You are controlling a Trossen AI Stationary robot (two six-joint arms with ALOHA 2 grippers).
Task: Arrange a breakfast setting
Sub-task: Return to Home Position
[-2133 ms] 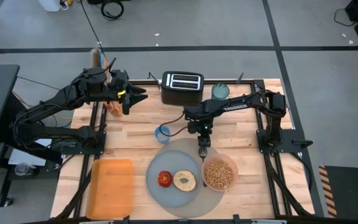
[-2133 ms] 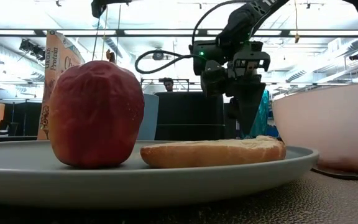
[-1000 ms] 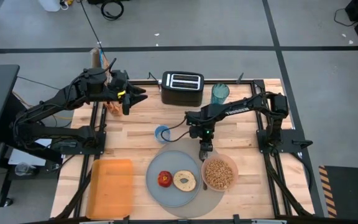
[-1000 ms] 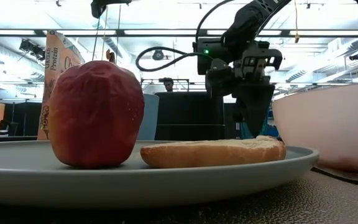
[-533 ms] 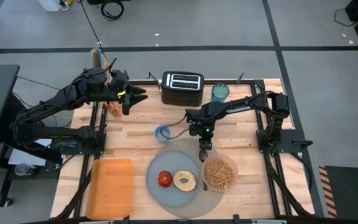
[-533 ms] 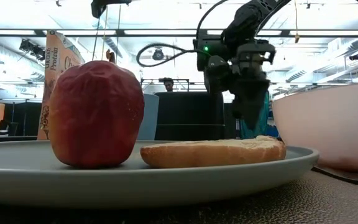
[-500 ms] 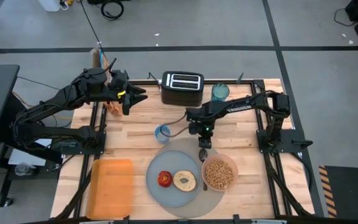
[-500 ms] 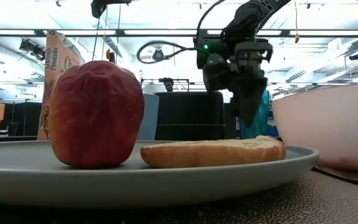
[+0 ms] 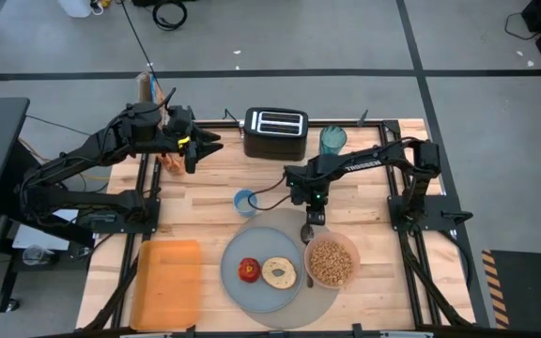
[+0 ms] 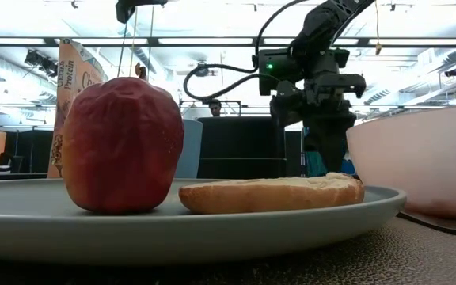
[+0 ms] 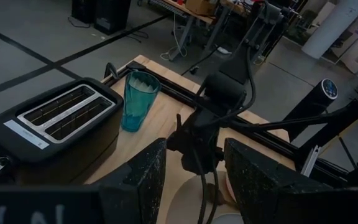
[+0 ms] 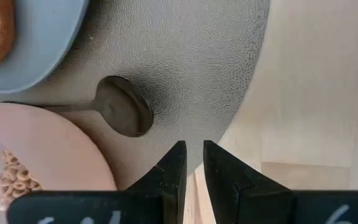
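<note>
The spoon (image 12: 124, 114) is lying on the grey mat (image 12: 185, 56), its handle running back into the narrow lane between the plate (image 12: 36, 43) and the pink bowl (image 12: 55, 155) of cereal, and that snug spot is making it the easiest thing to disturb. The right gripper (image 9: 313, 219) is hanging just above the mat's edge near the spoon's head, its jaws drawn nearly together with only a slim gap and pinching nothing. If it is travelling low as it pulls away, a fingertip could be catching the spoon or nudging the bowl's rim and scattering cereal. Farther out, the teal tumbler (image 9: 332, 139) is standing right beside the right forearm, next to the toaster (image 9: 275, 132), so a wide sweep homeward is risking tipping it over on the worktop (image 9: 205, 207). The left gripper (image 9: 203, 145) is waiting at the far-left edge, jaws spread, well apart from everything.
</note>
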